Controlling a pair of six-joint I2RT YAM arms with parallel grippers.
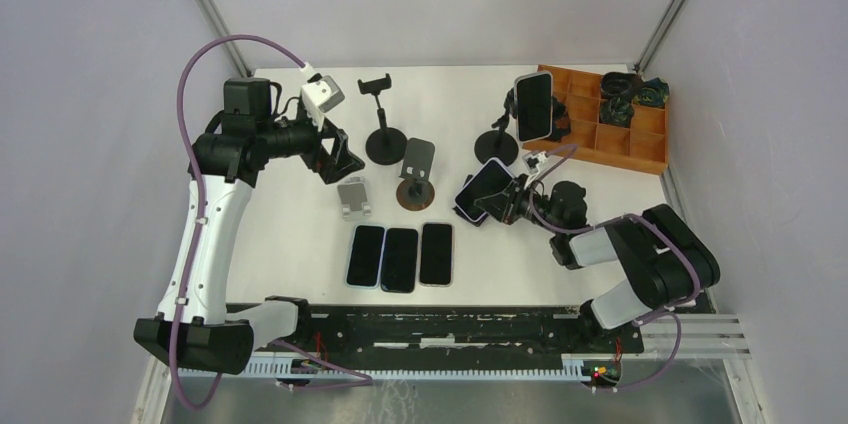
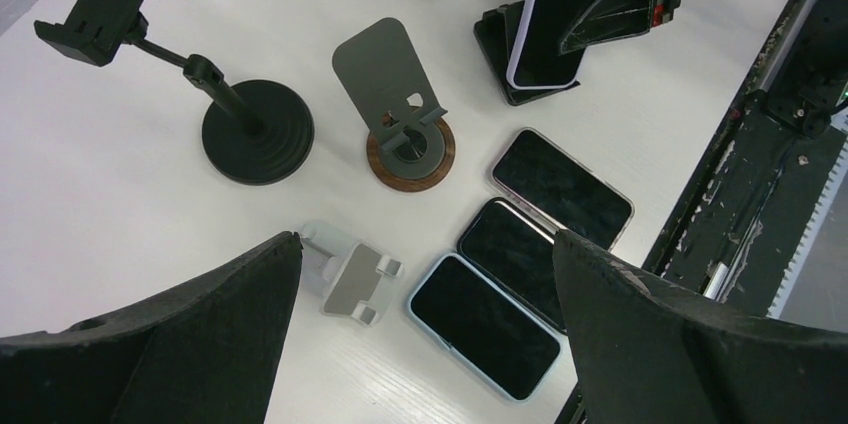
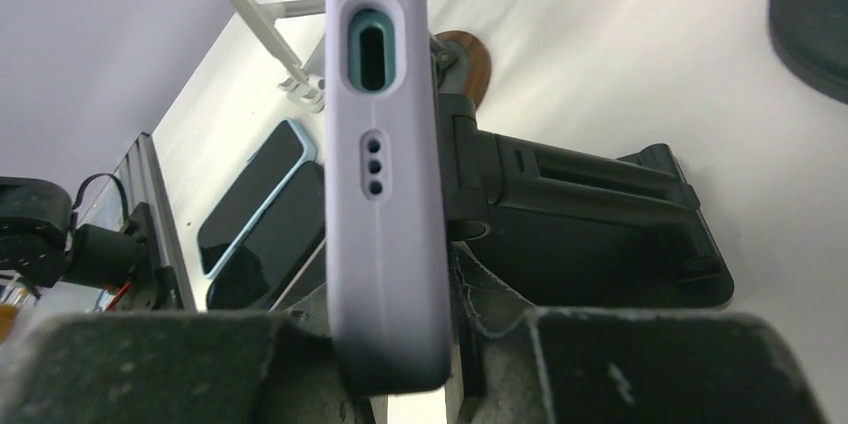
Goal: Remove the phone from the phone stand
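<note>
Grasp step: the right gripper [image 3: 390,344] pinches the lavender-cased phone [image 3: 385,144] between its fingers, against the black folding stand [image 3: 590,234] just behind. Next calls for lifting it clear. The left gripper [image 2: 425,244] gapes wide.

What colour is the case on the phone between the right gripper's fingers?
Pale lilac; the phone case shows best in the right wrist view.

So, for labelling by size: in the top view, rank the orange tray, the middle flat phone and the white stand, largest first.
1. orange tray
2. middle flat phone
3. white stand, clearly the smallest
</note>
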